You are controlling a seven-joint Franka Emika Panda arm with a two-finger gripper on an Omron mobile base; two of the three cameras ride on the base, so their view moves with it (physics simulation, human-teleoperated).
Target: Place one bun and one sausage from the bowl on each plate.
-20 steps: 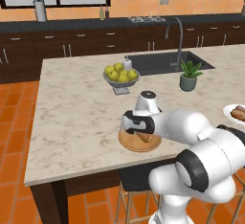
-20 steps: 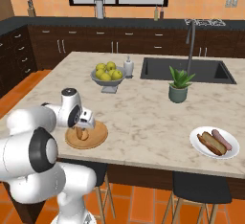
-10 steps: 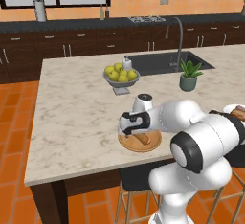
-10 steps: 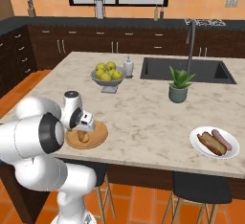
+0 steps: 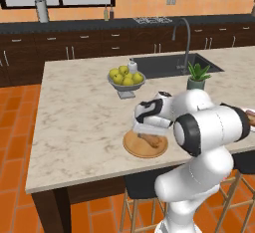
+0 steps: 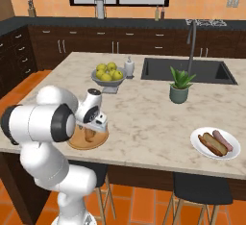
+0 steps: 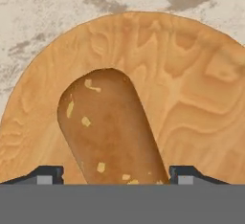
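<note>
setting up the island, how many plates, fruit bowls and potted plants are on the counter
wooden plate: 1
white plate: 1
fruit bowl: 1
potted plant: 1
total: 4

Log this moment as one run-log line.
phase: reaching for bun | gripper: open, above bun | bun: on wooden plate | white plate: bun and sausage

Grained matt wood plate [image 7: 191, 94], speckled crusty brown bun [image 7: 112, 132], mottled stone-like counter [image 7: 57, 12], seemingly glossy white plate [image 6: 198, 146]
</note>
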